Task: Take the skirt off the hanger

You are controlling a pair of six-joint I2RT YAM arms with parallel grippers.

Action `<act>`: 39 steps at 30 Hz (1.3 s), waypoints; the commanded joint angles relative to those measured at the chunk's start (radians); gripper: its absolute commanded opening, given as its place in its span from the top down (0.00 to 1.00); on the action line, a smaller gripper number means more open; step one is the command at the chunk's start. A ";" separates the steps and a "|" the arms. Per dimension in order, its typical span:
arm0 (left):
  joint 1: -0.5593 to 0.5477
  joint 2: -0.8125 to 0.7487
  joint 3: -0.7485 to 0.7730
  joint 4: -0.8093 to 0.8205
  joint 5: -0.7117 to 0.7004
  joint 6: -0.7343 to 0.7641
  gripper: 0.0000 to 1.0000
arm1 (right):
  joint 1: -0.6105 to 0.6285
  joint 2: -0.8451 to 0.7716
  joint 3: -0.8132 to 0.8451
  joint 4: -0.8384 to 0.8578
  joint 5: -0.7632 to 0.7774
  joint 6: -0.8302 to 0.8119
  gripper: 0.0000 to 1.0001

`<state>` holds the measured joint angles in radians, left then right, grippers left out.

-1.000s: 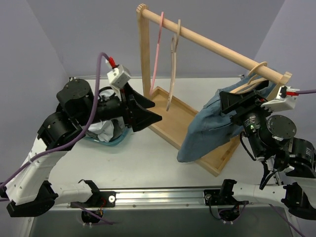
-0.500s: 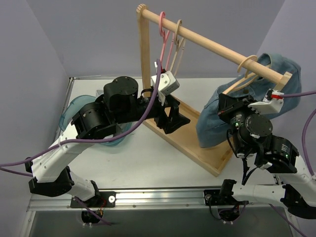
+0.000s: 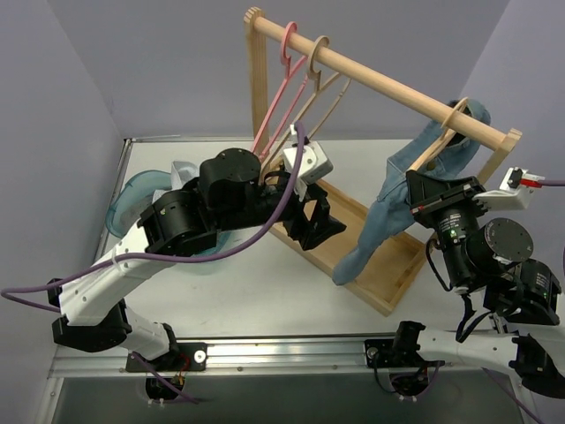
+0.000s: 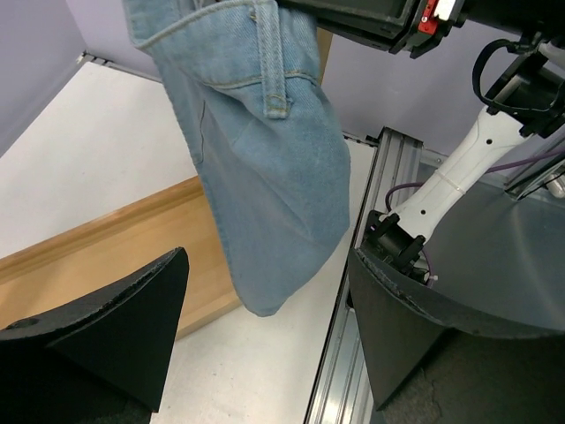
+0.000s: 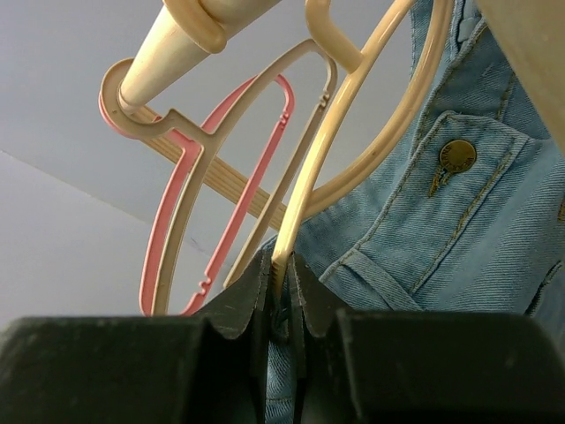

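The blue denim skirt (image 3: 388, 208) hangs from a beige hanger (image 3: 434, 146) at the right end of the wooden rail (image 3: 380, 84). Its hem droops over the rack's base tray (image 3: 388, 283). My right gripper (image 3: 434, 187) is up against the skirt's waist. In the right wrist view this gripper (image 5: 281, 265) is shut on the hanger's (image 5: 353, 132) thin beige arm, with the skirt (image 5: 459, 238) and its brass button just beside. My left gripper (image 3: 320, 225) is open, left of the hem. In the left wrist view the skirt (image 4: 265, 159) hangs ahead of the open left gripper (image 4: 267, 265), untouched.
A pink hanger (image 3: 275, 97) and a beige empty hanger (image 3: 309, 97) hang at the rail's left end, by the upright post (image 3: 257, 79). A teal bowl (image 3: 131, 199) holding white cloth sits at the far left. The metal frame rail (image 4: 353, 344) runs along the table's near edge.
My right gripper has shut on the hanger's arm. The left arm swung right from the bowl toward the skirt's hem, opening wider. The skirt has shifted and now hangs narrower.
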<state>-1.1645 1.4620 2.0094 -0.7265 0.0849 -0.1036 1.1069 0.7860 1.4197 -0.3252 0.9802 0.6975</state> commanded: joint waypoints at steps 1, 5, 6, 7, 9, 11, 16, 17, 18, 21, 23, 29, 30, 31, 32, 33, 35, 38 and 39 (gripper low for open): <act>-0.027 0.038 0.040 0.045 -0.054 0.022 0.18 | -0.001 0.004 0.030 0.095 0.057 -0.015 1.00; -0.031 0.041 0.025 0.062 -0.060 0.012 0.19 | 0.002 0.019 0.039 0.156 0.086 -0.030 1.00; -0.031 0.038 0.022 0.065 -0.057 0.012 0.18 | 0.004 0.028 0.062 0.160 0.097 -0.032 1.00; -0.032 0.038 0.019 0.065 -0.060 0.010 0.18 | 0.002 0.053 0.074 0.169 0.112 -0.036 1.00; -0.032 0.031 0.011 0.067 -0.062 0.010 0.18 | 0.004 0.077 0.094 0.184 0.126 -0.053 1.00; -0.032 0.023 0.008 0.070 -0.068 0.005 0.18 | 0.004 0.102 0.094 0.228 0.138 -0.067 1.00; -0.032 -0.011 -0.015 0.078 -0.076 0.005 0.18 | 0.001 0.121 0.056 0.305 0.195 -0.059 1.00; -0.032 -0.014 -0.015 0.073 -0.079 0.007 0.18 | 0.001 0.118 0.035 0.311 0.218 -0.056 1.00; -0.032 -0.014 -0.014 0.070 -0.106 0.008 0.18 | -0.001 0.116 0.028 0.313 0.233 -0.047 1.00; -0.032 -0.019 -0.012 0.059 -0.119 0.015 0.18 | 0.001 0.102 -0.007 0.373 0.268 -0.036 1.00; -0.032 -0.022 -0.015 0.056 -0.120 0.016 0.18 | -0.001 0.111 -0.008 0.408 0.284 -0.064 1.00; -0.032 -0.020 -0.021 0.062 -0.113 0.013 0.18 | -0.005 0.159 0.019 0.509 0.301 -0.156 1.00; -0.032 -0.020 -0.023 0.065 -0.112 0.012 0.18 | -0.005 0.166 0.024 0.514 0.304 -0.159 1.00; -0.032 -0.020 -0.021 0.067 -0.112 0.012 0.18 | -0.008 0.182 0.031 0.529 0.311 -0.165 1.00; -0.032 -0.019 -0.021 0.065 -0.111 0.012 0.18 | -0.012 0.188 0.030 0.541 0.313 -0.176 1.00; -0.032 -0.019 -0.018 0.065 -0.111 0.010 0.18 | -0.015 0.193 0.028 0.551 0.316 -0.185 1.00; -0.032 -0.020 -0.014 0.058 -0.112 0.008 0.18 | -0.027 0.213 0.028 0.563 0.322 -0.188 1.00; -0.032 -0.032 -0.021 0.059 -0.128 0.008 0.18 | -0.059 0.228 0.016 0.590 0.318 -0.194 1.00; -0.032 -0.035 -0.029 0.061 -0.131 0.005 0.18 | -0.070 0.237 0.016 0.594 0.311 -0.196 1.00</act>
<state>-1.1923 1.4624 1.9862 -0.6991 -0.0227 -0.0956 1.0672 1.0046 1.4120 0.1764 1.2602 0.5323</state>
